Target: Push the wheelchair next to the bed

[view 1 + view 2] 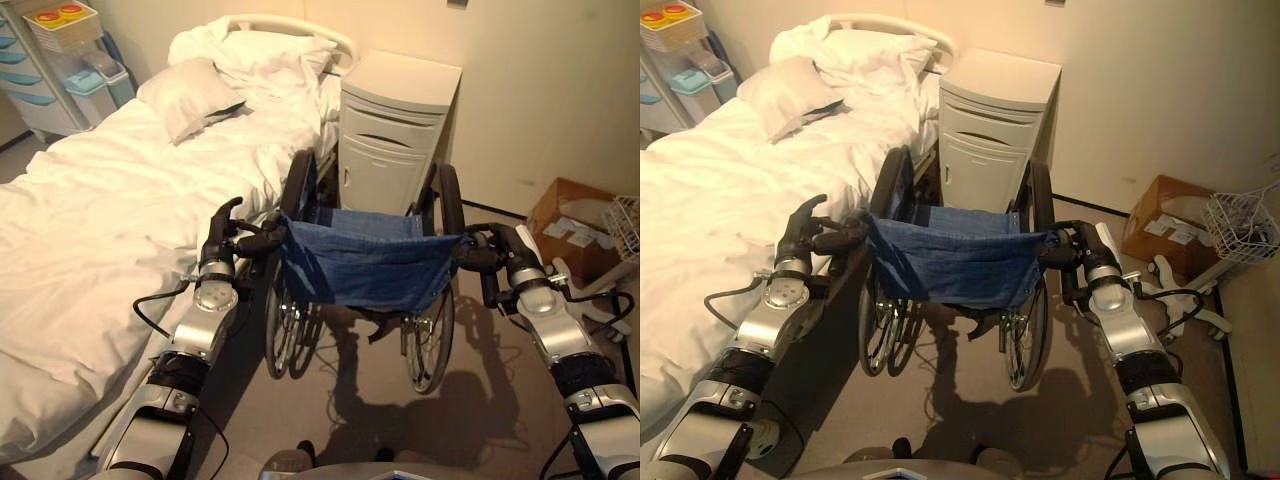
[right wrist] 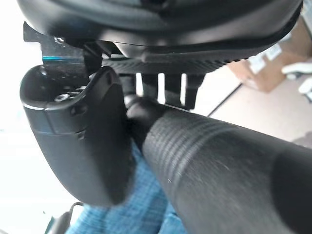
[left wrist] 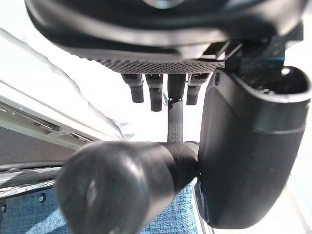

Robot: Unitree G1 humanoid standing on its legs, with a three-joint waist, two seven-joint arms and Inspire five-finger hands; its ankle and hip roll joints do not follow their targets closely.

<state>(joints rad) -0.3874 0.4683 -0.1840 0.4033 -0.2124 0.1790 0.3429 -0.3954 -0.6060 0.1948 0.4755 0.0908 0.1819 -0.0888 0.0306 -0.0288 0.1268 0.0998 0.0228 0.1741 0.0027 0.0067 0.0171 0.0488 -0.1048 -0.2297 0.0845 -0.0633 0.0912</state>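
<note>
Each arm, left arm and right arm, has a smooth silver-grey forearm shell. A black ribbed collar closes its lower end, and a round silver disc sits at the wrist. The left hand and right hand are dark throughout. The palm is finely perforated. The fingers are slim black cylinders. The thumb has a broad, smooth, glossy dark casing.

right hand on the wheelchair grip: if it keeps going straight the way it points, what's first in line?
Likely the bedside cabinet, hedged for depth. The right hand is curled on the wheelchair push handle, pointing toward the cabinet just ahead.
</note>
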